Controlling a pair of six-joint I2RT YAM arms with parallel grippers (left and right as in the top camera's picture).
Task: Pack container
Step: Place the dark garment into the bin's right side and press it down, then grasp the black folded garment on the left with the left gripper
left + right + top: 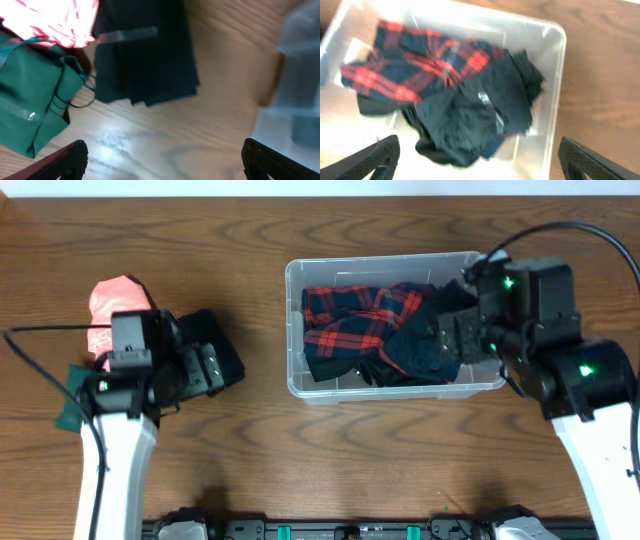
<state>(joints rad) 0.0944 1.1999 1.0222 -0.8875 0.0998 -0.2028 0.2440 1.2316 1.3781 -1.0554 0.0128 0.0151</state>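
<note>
- Container: clear bin standing on the desk, right of centre in the overhead view, open side up.
- Plaid cloth: red and dark checks, crumpled inside the container toward its left end.
- Black garment: bunched inside the container, partly overlapping the plaid cloth.
- Right gripper: over the container's right end, fingers spread wide, nothing between them.
- Left gripper: over the folded black cloth, fingers spread wide and empty.
- Green cloth and pink cloth: lying on the desk beside the folded black cloth, well apart from the container.
</note>
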